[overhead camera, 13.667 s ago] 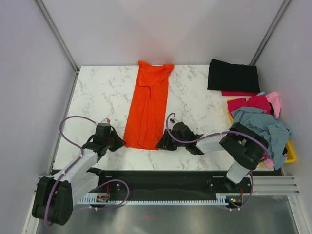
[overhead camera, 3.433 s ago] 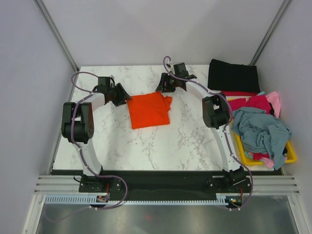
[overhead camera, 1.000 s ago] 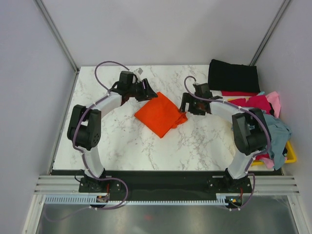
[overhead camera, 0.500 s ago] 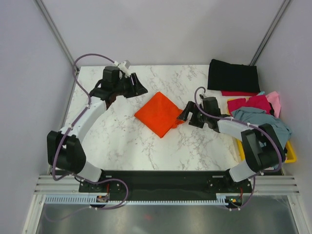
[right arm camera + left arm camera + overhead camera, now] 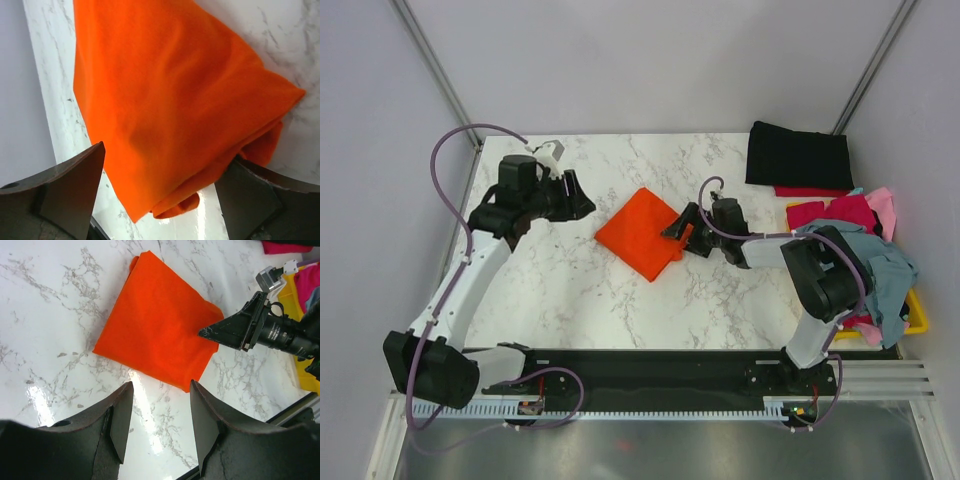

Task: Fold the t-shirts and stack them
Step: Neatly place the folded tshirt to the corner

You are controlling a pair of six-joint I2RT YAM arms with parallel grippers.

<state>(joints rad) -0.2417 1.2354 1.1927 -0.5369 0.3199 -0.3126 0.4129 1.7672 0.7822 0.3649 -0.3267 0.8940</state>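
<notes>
A folded bright orange t-shirt point(image 5: 640, 236) lies as a diamond mid-table, also filling the left wrist view point(image 5: 155, 335) and the right wrist view point(image 5: 170, 90). My right gripper point(image 5: 676, 229) sits low at its right corner, jaws open wide, with the shirt's layered edge lying between them point(image 5: 160, 200). My left gripper point(image 5: 582, 205) hovers to the shirt's left, open with only bare marble between its fingers point(image 5: 160, 425). A folded black t-shirt point(image 5: 798, 155) rests at the back right on a red one point(image 5: 808, 191). Grey-blue point(image 5: 865, 265), pink point(image 5: 883, 206) and red point(image 5: 832, 214) t-shirts are heaped at the right.
The heap of shirts sits in a yellow bin point(image 5: 917, 318) at the table's right edge. Grey walls enclose the marble table point(image 5: 560, 290) on three sides. My right gripper shows in the left wrist view point(image 5: 235, 331).
My left arm has drawn back to the left, away from the orange shirt. My right gripper has slid in against the shirt's right corner, its jaws narrowing a little. The shirt has stayed put.
</notes>
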